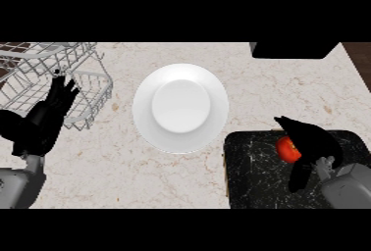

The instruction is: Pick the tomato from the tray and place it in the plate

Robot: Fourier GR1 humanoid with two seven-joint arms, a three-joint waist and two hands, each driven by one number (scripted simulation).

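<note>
The bench (290,93) looks like polished stone, pale beige with thin brown veins and a smooth, low sheen. The plate (181,105) is plain white, smooth and softly glossy, like glazed ceramic. The tray (253,171) is black with white flecks and streaks, a smooth marbled surface; whether it is stone or plastic is hard to tell from this view. The tomato (287,149) has smooth red skin with a slight shine. The rack (80,83) is thin pale wire, metal by its look. The left hand (43,122) and the right hand (311,144) are matt black. The left forearm (18,186) and right forearm (351,188) are smooth grey.
</note>
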